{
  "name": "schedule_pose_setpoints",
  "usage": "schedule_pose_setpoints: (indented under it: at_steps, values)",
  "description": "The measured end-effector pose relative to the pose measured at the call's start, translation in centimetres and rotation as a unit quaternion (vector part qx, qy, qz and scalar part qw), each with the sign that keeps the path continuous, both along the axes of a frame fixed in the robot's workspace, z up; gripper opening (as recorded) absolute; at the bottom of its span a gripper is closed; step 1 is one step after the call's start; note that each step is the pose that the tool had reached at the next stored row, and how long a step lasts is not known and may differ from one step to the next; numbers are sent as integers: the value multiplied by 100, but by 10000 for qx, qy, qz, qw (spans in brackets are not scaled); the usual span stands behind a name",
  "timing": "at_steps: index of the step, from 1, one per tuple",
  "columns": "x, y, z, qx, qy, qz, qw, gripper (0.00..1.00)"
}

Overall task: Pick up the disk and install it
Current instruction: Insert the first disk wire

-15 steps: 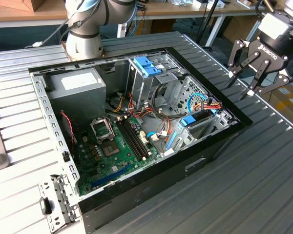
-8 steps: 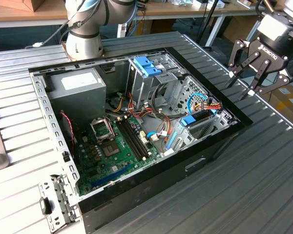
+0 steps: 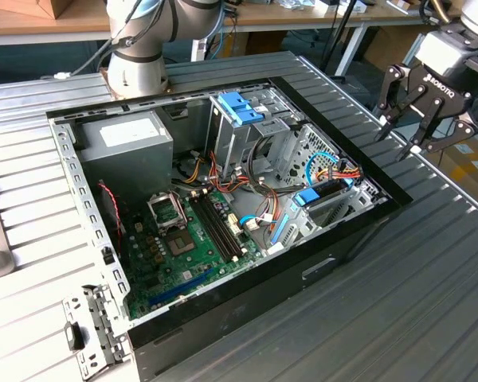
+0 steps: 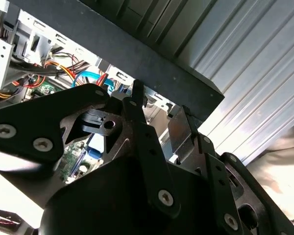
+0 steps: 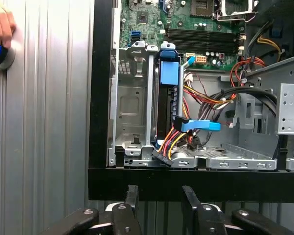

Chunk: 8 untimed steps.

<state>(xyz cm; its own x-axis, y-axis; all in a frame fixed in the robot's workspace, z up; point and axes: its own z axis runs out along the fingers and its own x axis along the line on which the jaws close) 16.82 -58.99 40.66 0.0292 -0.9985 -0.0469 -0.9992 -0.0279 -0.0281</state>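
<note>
A robot gripper (image 3: 410, 135) hangs with its fingers apart and nothing between them, just outside the black rim of an open computer case (image 3: 247, 314) lying on a ribbed metal table (image 3: 430, 302). The disk (image 5: 169, 105), edged in bright blue rails, already stands on edge in the metal drive cage (image 5: 130, 105) inside the case, near the rim closest to the gripper, with coloured cables (image 5: 166, 144) lying loose at its end. A person's hand (image 5: 0, 27) rests on the table beside the case.
</note>
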Motion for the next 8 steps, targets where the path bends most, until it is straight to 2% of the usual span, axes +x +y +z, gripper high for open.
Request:
schedule_pose_setpoints:
  at_steps: [1, 8]
  values:
    - [-2, 0, -1, 0, -10, 0, 10000, 48]
    - [-85, -21, -15, 0, -10, 0, 10000, 48]
